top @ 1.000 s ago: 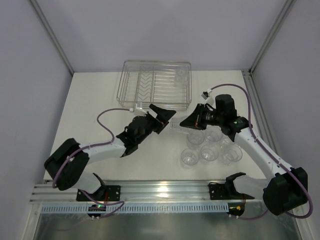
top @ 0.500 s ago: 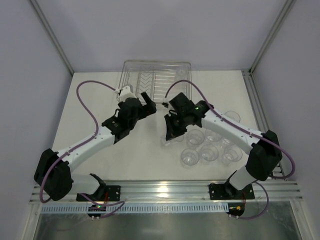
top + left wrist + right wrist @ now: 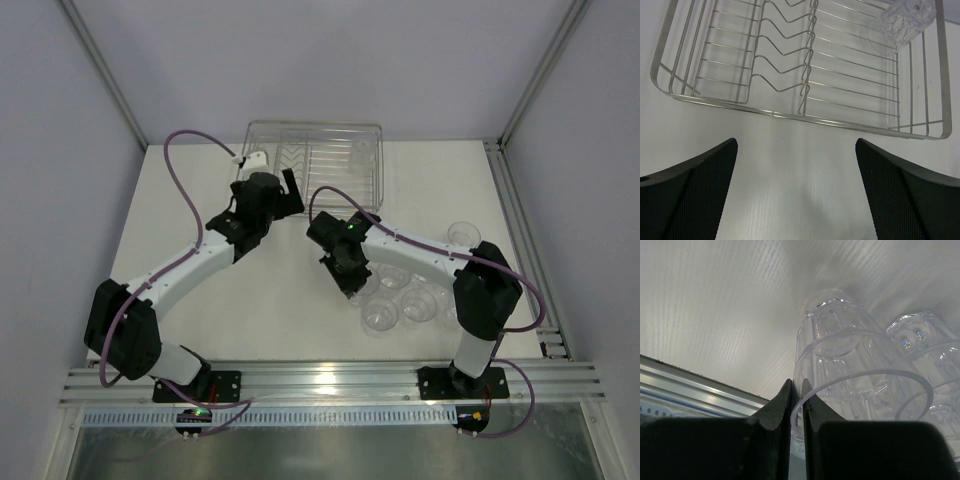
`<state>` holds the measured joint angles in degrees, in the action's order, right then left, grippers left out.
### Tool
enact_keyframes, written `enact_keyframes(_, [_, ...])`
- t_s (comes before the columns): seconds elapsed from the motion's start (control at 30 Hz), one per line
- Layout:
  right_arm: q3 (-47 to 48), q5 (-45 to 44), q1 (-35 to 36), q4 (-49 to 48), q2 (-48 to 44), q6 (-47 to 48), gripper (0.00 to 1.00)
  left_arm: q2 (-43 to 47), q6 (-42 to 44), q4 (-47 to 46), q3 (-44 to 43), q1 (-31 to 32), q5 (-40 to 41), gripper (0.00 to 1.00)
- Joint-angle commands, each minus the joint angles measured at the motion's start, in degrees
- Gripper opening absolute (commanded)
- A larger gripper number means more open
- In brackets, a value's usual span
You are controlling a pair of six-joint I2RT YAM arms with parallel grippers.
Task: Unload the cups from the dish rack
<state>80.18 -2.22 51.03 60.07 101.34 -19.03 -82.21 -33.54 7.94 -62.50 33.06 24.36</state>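
The wire dish rack [image 3: 330,172] stands at the back of the table. It holds one clear cup [image 3: 362,150] in its far right corner, also seen in the left wrist view [image 3: 905,20]. My left gripper [image 3: 291,194] hovers open and empty just in front of the rack's near rail [image 3: 805,119]. My right gripper [image 3: 352,280] is shut on the rim wall of a clear cup [image 3: 840,350], one finger inside and one outside. It holds that cup low over the table at the left edge of a group of cups [image 3: 418,306]. A neighbouring cup [image 3: 920,340] is close beside it.
Several clear cups stand on the table at the right front, such as one [image 3: 380,316] near the front and one [image 3: 462,236] further right. The metal base rail [image 3: 320,380] runs along the near edge. Grey walls close in the left, right and back.
My left arm has swung back and left to the rack's front edge, gripper open. My right arm has carried the cup left and toward the near side, down beside the group of cups.
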Motion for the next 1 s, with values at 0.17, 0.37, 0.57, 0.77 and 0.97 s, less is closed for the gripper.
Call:
enact_keyframes(0.17, [3.0, 0.3, 0.7, 0.0, -3.3, 1.7, 0.43, -9.4, 4.4, -2.3, -9.9, -5.1, -5.8, 1.00])
enact_keyframes(0.37, [7.8, -0.6, 0.6, 1.2, -10.3, -0.2, 0.70, -15.7, 5.5, -6.7, -17.1, -7.7, -12.3, 1.00])
enact_keyframes(0.57, [12.4, -7.5, -7.5, 1.9, -20.3, -4.8, 0.93, -33.2, 7.4, -7.2, -36.2, -8.0, -31.5, 1.00])
enact_keyframes(0.77, [9.6, -8.7, -20.1, 2.2, -27.0, -4.7, 0.98, -50.9, 2.5, -4.5, -53.3, -7.4, -38.5, 1.00])
enact_keyframes(0.97, [7.5, -5.3, -28.0, 1.5, -28.3, -2.8, 1.00, -60.1, 6.8, -7.7, -63.9, -5.9, -37.9, 1.00])
